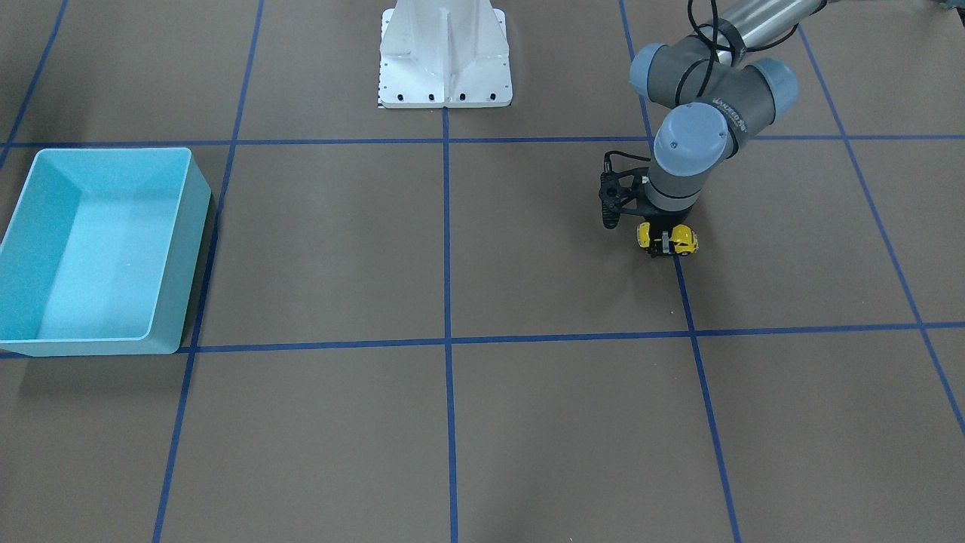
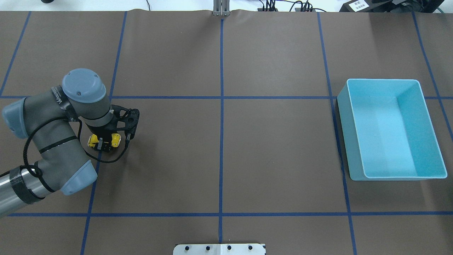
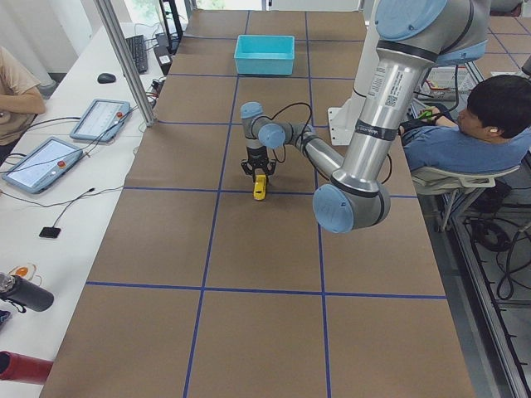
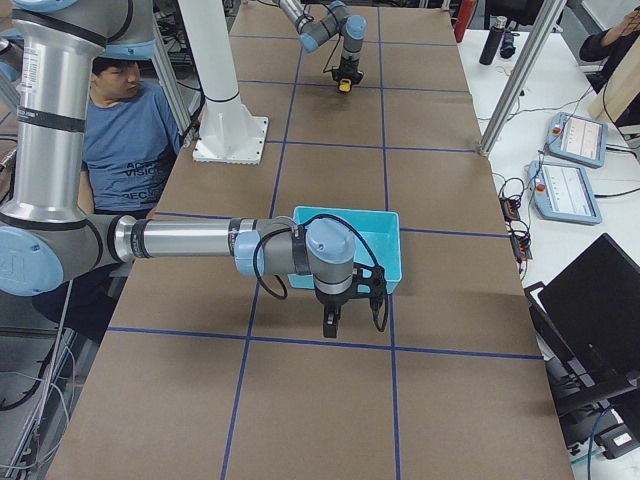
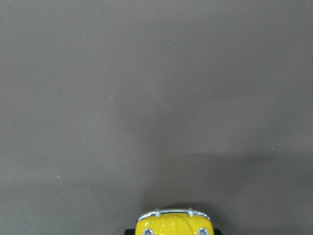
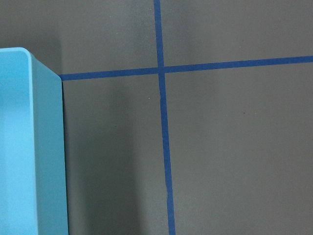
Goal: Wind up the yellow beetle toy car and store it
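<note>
Left tool [image 2: 103, 141] is clamped across the yellow beetle toy car [image 2: 115, 140], low on the table [image 2: 226, 159]. We judge wind-up is in hand and storing is not yet done, since the turquoise bin [image 2: 345, 134] far across holds no car. The left wrist view shows the car's nose. Right tool [image 4: 330, 322] shows only in the right side view, beside the bin; we can't tell whether it's open or closed.
</note>
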Available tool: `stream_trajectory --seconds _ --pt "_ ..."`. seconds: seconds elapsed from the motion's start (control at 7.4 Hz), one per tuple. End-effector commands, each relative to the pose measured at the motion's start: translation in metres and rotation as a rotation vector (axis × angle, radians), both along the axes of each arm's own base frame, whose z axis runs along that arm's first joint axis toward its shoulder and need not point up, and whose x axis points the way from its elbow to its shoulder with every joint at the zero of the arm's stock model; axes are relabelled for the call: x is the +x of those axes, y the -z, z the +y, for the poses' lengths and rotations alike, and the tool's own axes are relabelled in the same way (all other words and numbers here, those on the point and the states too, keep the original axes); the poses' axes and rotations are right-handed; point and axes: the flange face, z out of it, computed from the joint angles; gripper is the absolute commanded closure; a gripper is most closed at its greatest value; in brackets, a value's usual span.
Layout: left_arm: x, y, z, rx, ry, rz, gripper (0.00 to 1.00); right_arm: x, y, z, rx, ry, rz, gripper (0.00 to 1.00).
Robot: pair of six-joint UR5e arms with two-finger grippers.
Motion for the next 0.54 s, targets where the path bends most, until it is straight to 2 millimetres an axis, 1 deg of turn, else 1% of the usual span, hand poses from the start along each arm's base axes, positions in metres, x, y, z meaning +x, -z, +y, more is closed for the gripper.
stream_trajectory --seconds 0.0,0.14,0.27,0.41 --pt "-0.004 -0.007 0.002 0.005 -0.004 0.004 1.0 0.0 0.0 0.0 0.0 0.0 0.0 0.0" --pt "-0.005 -0.008 0.003 0.008 -0.006 0.008 1.0 0.0 0.0 0.0 0.0 0.0 0.0 0.0" --pt "-0.009 -0.016 0.006 0.008 -0.006 0.008 1.0 0.0 -0.001 0.001 -0.001 0.0 0.0 0.0" --pt "-0.009 -0.018 0.007 0.009 -0.004 0.009 1.0 0.001 0.0 0.0 0.0 -0.002 0.0 0.0"
